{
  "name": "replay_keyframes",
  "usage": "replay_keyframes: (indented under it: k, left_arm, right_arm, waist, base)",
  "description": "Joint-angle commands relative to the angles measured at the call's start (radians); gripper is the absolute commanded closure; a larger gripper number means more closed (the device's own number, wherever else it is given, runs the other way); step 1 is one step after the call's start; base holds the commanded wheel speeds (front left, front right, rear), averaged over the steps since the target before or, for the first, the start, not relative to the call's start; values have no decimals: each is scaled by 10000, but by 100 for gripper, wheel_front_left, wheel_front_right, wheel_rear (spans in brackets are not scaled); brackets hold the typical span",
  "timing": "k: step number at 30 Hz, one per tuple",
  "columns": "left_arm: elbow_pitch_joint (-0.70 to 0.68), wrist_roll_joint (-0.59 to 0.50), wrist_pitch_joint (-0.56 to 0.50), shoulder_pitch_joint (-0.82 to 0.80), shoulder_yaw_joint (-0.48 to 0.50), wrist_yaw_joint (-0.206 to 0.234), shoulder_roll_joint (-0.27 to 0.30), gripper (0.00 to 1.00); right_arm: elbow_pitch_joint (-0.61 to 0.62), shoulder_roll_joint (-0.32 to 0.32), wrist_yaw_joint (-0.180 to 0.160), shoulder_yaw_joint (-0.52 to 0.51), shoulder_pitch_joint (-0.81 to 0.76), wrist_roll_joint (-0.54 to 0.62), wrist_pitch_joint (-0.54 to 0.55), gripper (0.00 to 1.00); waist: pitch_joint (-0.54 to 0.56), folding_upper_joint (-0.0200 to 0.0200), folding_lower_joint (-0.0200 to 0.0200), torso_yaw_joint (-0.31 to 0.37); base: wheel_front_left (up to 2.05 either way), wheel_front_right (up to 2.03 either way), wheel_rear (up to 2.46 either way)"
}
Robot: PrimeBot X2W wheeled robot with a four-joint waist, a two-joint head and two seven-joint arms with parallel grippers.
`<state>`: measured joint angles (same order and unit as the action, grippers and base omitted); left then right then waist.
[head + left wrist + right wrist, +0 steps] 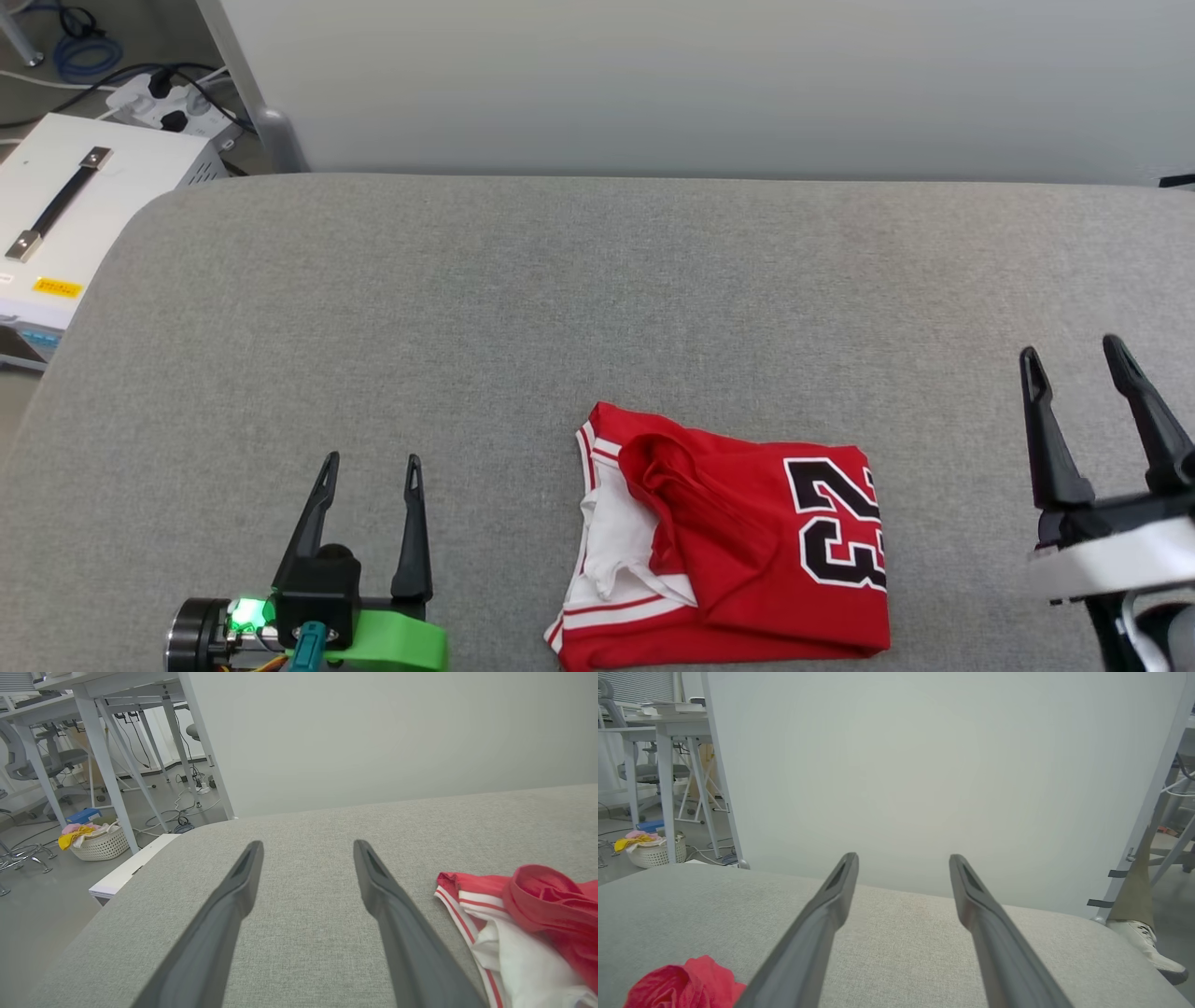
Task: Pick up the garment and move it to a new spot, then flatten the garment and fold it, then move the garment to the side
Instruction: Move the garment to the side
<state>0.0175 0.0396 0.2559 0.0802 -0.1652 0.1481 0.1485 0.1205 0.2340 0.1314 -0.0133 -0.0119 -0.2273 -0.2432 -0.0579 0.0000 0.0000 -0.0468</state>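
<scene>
The garment [747, 541], a red jersey with white sleeves, striped trim and a black "23", lies folded into a rough square near the front edge of the grey table [560, 299]. My left gripper [372, 462] hovers open to its left, well apart from it, with nothing between the fingers. My right gripper [1072, 353] is open to its right, also clear of the cloth. The left wrist view catches the garment's [528, 919] sleeve and collar at the right of my left gripper [307, 845]. In the right wrist view a red fold of the garment [682, 987] sits lower left of my right gripper [902, 857].
A pale partition [709, 84] stands behind the table. A white box with a black handle [65, 210] sits off the table's left corner, with cables and a power strip [168, 107] behind it. A laundry basket [99, 843] is on the floor; a person's shoe [1146, 947] is at the right.
</scene>
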Motion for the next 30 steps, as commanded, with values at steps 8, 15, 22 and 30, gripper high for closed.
replay_keyframes:
  k: [8, 15, 22, 30]
  left_arm:
    - [63, -122, 59, -436, -69, -134, -165, 0]
    - [-14, -147, 59, -703, -68, -119, -283, 0]
    - [-100, -189, 59, -1012, -156, -134, -402, 0]
    - [-76, -237, 59, -1269, -235, -133, -479, 0]
  right_arm:
    - [-64, 2646, -7, 1958, 903, -3484, 4042, 0]
    - [-483, 3753, -7, 3169, 966, -6460, 6858, 0]
    - [-1482, 3662, -7, 4041, 1406, -7587, 7436, 0]
    - [-3120, 3210, -7, 5414, 2222, -7850, 7027, 0]
  waist:
    - [-325, 0, 0, -242]
    - [-666, 0, 0, -470]
    - [-1125, 0, 0, -808]
    - [-1581, 0, 0, -1139]
  base:
    - [0, 0, 0]
    - [0, 0, 0]
    - [0, 0, 0]
    - [0, 0, 0]
